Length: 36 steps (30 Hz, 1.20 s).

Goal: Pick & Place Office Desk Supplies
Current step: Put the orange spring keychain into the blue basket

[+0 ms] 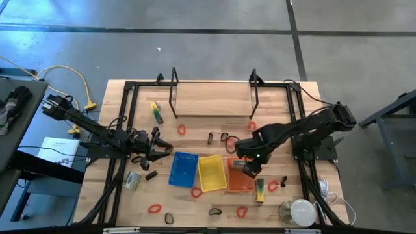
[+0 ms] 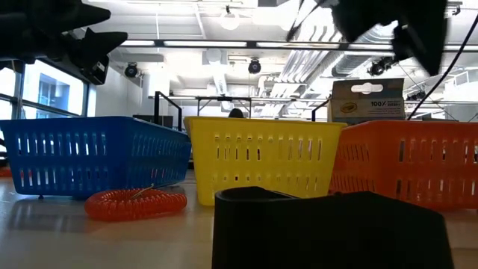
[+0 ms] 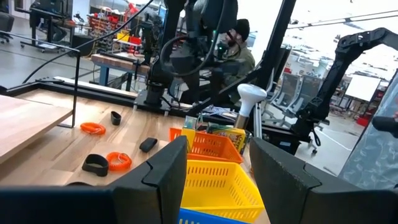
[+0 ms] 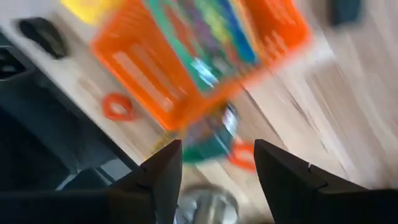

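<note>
Wooden table [image 1: 214,101] seen from above, with three trays side by side in the lower centre of the high view: blue tray [image 1: 184,169], yellow tray [image 1: 211,173], orange tray [image 1: 239,175], each with its long axis running up-down in the frame.

Right gripper [image 1: 250,168] hangs over the upper part of the orange tray. In the right wrist view its two dark fingers [image 4: 163,169] stand apart with nothing between them: released. A flat multicoloured box [image 4: 208,37] lies inside the orange tray, its long axis across the tray's width; the picture is smeared, so finer detail cannot be told.

Left gripper [image 1: 159,148] sits left of the blue tray, at centre-left of the high view, pointing toward the trays. Left wrist view: fingers [image 3: 166,168] spread, gap empty, also released.

Loose supplies scattered on the table:
- red loops: one [image 1: 181,129] above the blue tray, one [image 1: 196,192] below the gap between blue and yellow, one [image 1: 154,208] at lower left, one [image 1: 241,211] at lower centre.
- black clip [image 1: 210,138] above the yellow tray, long axis roughly up-down.
- yellow-green piece [image 1: 156,113] at upper left, long axis up-down.
- second yellow-green piece [image 1: 260,190] just right of the orange tray, long axis up-down.

Round white object [image 1: 302,210] at lower right.

Low view: a red coil [image 2: 135,202] lies flat in front of the blue tray.
</note>
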{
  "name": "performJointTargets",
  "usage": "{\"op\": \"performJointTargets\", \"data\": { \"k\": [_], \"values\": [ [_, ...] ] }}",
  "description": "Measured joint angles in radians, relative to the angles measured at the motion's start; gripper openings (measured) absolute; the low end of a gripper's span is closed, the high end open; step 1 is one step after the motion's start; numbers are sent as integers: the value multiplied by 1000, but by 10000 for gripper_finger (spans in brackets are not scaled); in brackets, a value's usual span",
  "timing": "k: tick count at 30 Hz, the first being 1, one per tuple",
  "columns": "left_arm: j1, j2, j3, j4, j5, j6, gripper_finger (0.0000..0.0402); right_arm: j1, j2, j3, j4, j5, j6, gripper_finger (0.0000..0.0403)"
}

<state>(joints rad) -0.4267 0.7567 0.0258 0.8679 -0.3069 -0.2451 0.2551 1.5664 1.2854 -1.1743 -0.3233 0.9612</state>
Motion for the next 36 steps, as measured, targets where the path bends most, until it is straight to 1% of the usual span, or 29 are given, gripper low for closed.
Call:
{"op": "performJointTargets", "data": {
  "k": [3, 6, 10, 12, 16, 19, 24, 28, 31, 36],
  "values": [
    [0, 0, 0, -5, 0, -1, 171, 45, 1, 0, -51, 5, 83, 178],
    [-1, 0, 0, -16, 0, -3, 171, 113, 2, 0, -76, 12, 135, 174],
    [-2, 0, 0, -26, -3, -4, 171, 213, 1, 0, -73, 100, 171, 174],
    [-2, 0, 0, -26, -3, -18, 171, 258, 1, 0, -78, 127, 203, 174],
    [-2, 0, 0, -26, -3, -23, 171, 344, 1, 0, -140, 149, 367, 174],
    [-2, 0, 0, -26, -3, -25, 171, 399, 1, -6, -172, 216, 427, 174],
    [-2, 0, 0, -22, -2, -26, 171, 427, 1, -54, -169, 266, 473, 174],
    [-2, 0, 0, -22, -2, -41, 171, 428, 2, -116, -149, 281, 434, 174],
    [-2, 0, 0, -22, 1, -44, 171, 428, 2, -172, -87, 264, 389, 174],
    [-2, 0, 0, -22, 2, -44, 171, 428, 2, -267, 48, 211, 370, 174]
  ]
}}
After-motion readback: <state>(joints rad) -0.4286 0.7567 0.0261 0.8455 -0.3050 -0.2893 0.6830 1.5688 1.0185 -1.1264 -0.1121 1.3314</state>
